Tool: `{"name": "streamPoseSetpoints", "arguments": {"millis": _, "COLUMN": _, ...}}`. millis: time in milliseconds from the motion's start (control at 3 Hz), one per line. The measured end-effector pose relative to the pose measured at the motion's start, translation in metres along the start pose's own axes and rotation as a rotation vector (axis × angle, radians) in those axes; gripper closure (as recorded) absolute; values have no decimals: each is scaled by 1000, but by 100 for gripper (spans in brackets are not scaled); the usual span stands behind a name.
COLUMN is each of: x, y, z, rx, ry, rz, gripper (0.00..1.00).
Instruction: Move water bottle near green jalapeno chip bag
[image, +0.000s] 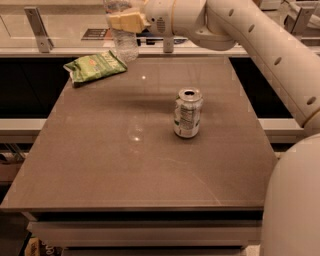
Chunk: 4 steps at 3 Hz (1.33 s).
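Your gripper (125, 21) is at the far edge of the table (125, 170), with its jaws clenched round the upper body of the water bottle (126, 46). The bottle is held upright from the side. The bottle's base is right at the table's back edge, and you cannot tell from here whether it is touching the surface or just above it.

The green jalapeno chip bag (93, 67) lies flat just below the gripper and slightly toward the camera's left, close beside the bottle's lower end. By the look of it the carry is nearly done, since the bottle is already next to the bag. What is left is to set it down upright, let go, and lift the gripper clear.

Nothing lies between the gripper and the bag. The only other thing on the table is a silver can (188, 113), which stands well away from the gripper toward the near side and the camera's right, outside any short path down. The arm (260, 40) reaches in from the right, above and behind the can, so keep your retreat high enough not to brush it. Watch the bag's near corner too, because a bottle set on crinkled foil could tip.
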<state>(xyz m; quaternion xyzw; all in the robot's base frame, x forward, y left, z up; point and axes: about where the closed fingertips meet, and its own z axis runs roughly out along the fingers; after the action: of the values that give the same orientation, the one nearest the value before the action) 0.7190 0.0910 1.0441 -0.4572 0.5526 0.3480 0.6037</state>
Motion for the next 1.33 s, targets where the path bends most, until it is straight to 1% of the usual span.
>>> {"name": "streamPoseSetpoints", "arguments": {"millis": 333, "x": 19, "y": -17, "z": 12, "rx": 15, "ry": -39, "rz": -7, "gripper": 100}}
{"name": "streamPoseSetpoints", "arguments": {"millis": 667, "x": 36, "y": -27, "z": 20, "rx": 32, "ry": -38, "rz": -16, "gripper": 100}}
{"name": "streamPoseSetpoints", "arguments": {"millis": 1333, "x": 72, "y": -27, "z": 35, "rx": 84, "ry": 73, "rz": -51, "gripper": 100}}
